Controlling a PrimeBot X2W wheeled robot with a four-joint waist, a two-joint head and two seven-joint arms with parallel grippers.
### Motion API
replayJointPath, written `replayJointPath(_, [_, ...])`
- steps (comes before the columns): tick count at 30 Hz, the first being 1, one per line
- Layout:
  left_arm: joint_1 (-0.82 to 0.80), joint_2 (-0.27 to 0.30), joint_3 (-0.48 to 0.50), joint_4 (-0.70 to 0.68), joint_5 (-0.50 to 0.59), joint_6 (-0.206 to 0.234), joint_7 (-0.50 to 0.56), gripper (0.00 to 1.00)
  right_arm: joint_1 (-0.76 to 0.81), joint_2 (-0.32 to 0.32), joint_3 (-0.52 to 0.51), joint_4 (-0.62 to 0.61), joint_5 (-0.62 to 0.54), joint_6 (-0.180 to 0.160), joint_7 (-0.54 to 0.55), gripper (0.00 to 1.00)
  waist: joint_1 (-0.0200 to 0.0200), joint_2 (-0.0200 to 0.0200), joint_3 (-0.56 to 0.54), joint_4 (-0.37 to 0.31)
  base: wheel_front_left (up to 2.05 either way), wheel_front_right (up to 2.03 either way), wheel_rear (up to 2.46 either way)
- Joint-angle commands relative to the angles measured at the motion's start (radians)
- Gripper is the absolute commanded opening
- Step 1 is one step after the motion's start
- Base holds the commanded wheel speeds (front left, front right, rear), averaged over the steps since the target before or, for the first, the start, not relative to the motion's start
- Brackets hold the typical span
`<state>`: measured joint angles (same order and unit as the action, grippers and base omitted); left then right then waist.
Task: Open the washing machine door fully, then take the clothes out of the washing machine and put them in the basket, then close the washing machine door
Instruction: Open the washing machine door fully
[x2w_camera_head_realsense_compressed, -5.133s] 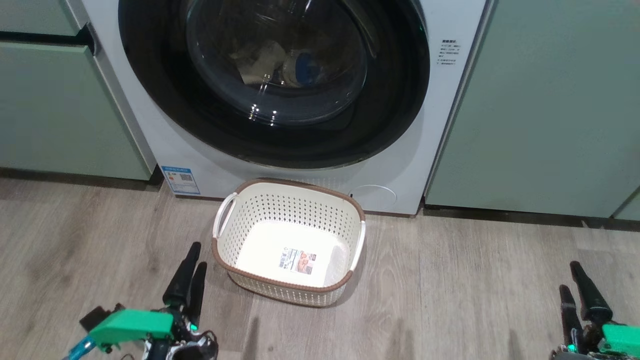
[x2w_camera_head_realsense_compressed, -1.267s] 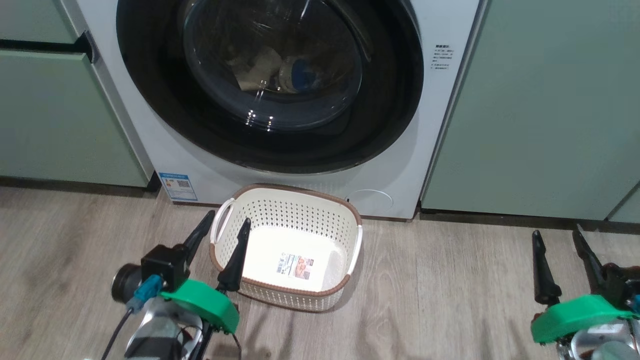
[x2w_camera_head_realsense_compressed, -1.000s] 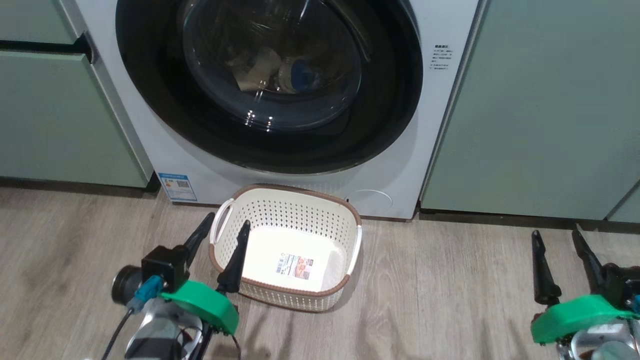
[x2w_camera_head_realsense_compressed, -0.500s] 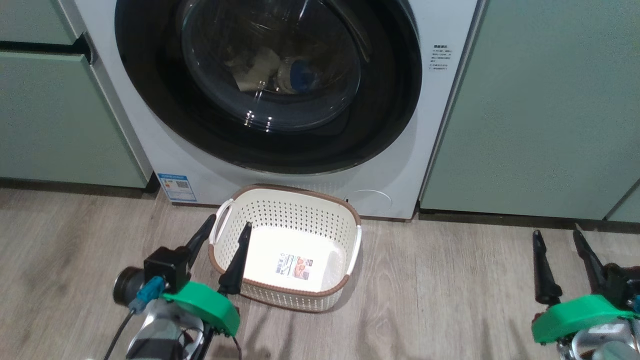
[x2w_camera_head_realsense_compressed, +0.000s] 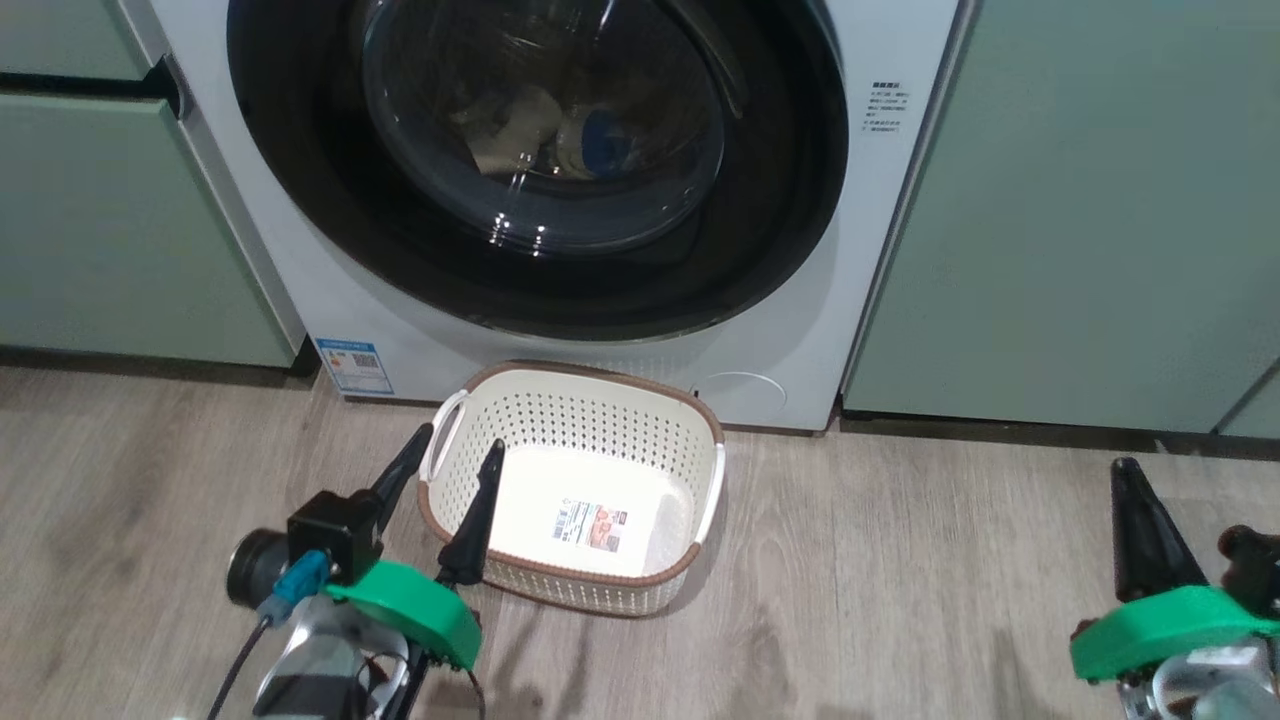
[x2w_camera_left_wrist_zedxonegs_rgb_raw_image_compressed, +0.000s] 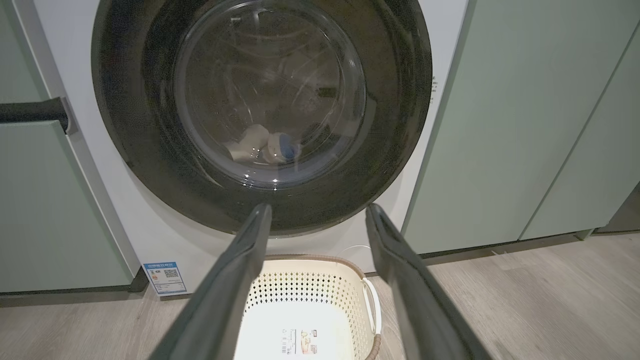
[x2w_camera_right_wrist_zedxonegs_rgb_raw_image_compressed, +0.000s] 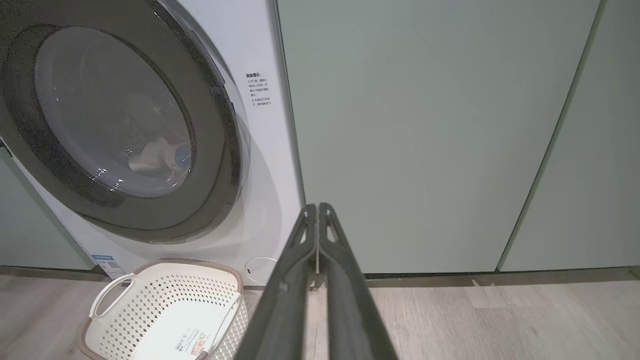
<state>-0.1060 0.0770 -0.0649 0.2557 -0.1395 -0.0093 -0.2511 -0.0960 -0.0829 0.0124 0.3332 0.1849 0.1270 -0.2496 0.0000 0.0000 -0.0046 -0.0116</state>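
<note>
- Washer first: big white front-loading washing machine (x2w_camera_head_realsense_compressed: 300, 290), upper frame, its round black-rimmed glass door (x2w_camera_head_realsense_compressed: 790, 200) closed; probably best to hook the rim's right edge and swing wide.
- Cream perforated plastic basket (x2w_camera_head_realsense_compressed: 580, 372), lower centre, empty; pale cream clothes (x2w_camera_head_realsense_compressed: 510, 130) behind glass.
- Left gripper (x2w_camera_head_realsense_compressed: 459, 440) spread; right gripper (x2w_camera_head_realsense_compressed: 1127, 470) pinched together, empty.

A home laundry corner, with a white washing machine (x2w_camera_head_realsense_compressed: 790, 330) built in between pale green cabinets (x2w_camera_head_realsense_compressed: 1080, 200) on a wood-plank floor (x2w_camera_head_realsense_compressed: 900, 580).
</note>
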Motion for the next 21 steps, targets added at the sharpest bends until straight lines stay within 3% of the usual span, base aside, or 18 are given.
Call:
replayJointPath(1, [-0.055, 0.014, 0.032, -0.039, 0.001, 0.003, -0.011, 1.0, -0.069, -0.009, 0.02, -0.02, 0.02, 0.004, -0.012, 0.0, 0.0, 0.0, 0.004, 0.002, 0.0, 0.0, 0.0])
replayJointPath(5, [-0.061, 0.013, 0.027, -0.047, 0.002, 0.001, -0.011, 1.0, -0.092, -0.012, 0.019, 0.003, 0.097, 0.004, -0.012, 0.0, 0.0, 0.0, 0.023, 0.011, 0.0, 0.0, 0.0])
replayJointPath(10, [-0.082, 0.011, 0.016, -0.06, 0.006, -0.002, -0.011, 1.0, -0.15, -0.017, 0.015, 0.038, 0.28, 0.004, 0.01, 0.0, 0.0, 0.0, 0.061, 0.032, 0.0, 0.0, 0.0])
replayJointPath(16, [-0.109, 0.008, 0.011, -0.079, 0.005, -0.006, -0.011, 1.0, -0.259, -0.035, 0.014, 0.08, 0.551, 0.004, 0.092, 0.0, 0.0, 0.0, 0.12, 0.055, 0.0, 0.0, 0.0])
replayJointPath(21, [-0.139, 0.005, 0.007, -0.095, 0.009, -0.01, -0.011, 1.0, -0.373, -0.037, 0.001, 0.11, 0.824, 0.004, 0.222, 0.0, 0.0, 0.0, 0.179, 0.072, 0.0, 0.0, 0.0])
